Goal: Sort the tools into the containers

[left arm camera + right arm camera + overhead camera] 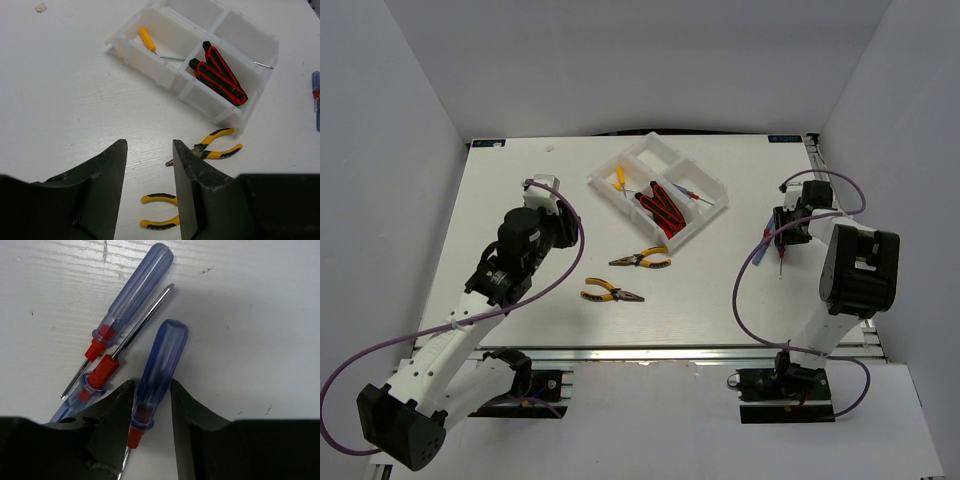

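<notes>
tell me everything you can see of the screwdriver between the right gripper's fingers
The screwdriver has a translucent blue plastic handle with a rounded end, a red collar and a thin metal shaft. It lies flat on the white table, handle pointing away from the right gripper, whose fingers are closing around the handle's lower part. Two similar screwdrivers lie beside it.

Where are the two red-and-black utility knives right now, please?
Top view: the two red-and-black utility knives lie inside the white divided plastic tray at the far centre of the table, just beyond yellow-handled pliers.
</notes>
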### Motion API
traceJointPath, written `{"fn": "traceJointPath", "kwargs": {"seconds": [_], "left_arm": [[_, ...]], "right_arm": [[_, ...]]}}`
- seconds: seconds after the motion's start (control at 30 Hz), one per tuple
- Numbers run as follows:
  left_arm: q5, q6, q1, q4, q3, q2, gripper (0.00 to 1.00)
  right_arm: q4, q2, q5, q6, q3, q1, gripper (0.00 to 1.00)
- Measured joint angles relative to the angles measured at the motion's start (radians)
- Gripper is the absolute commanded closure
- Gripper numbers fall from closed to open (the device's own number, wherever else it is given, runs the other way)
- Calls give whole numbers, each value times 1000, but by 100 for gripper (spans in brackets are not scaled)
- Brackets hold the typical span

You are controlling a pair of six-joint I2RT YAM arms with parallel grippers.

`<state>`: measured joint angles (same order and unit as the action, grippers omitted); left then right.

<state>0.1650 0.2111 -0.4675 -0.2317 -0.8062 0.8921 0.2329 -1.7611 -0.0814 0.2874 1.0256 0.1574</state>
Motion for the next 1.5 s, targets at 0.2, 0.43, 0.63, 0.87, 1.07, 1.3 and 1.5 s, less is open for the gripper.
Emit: {"fn": "traceJointPath", "kwargs": {"seconds": [0.2, 0.43, 0.63, 0.87, 1.07, 1.3, 1.5], "left_arm": [[0, 0, 0, 0, 0, 0, 48], [0, 0, 0, 0, 0, 2, 48], [0, 0, 0, 0, 0, 3, 47], [-34, -1, 1, 16, 8, 3, 47], [-129, -15, 1, 41, 28, 3, 48], [-212, -40, 1, 68, 36, 4, 48], [-299, -50, 1, 102, 48, 41, 47]], "right_arm": [[3, -38, -12, -6, 39, 8, 72], [8, -48, -58, -23, 52, 41, 84], [48, 6, -122, -22, 52, 72, 99], [180, 60, -381, 92, 253, 36, 100], [170, -66, -448, 193, 512, -220, 100], [170, -374, -459, 160, 870, -394, 92], [161, -461, -433, 138, 906, -399, 69]]}}
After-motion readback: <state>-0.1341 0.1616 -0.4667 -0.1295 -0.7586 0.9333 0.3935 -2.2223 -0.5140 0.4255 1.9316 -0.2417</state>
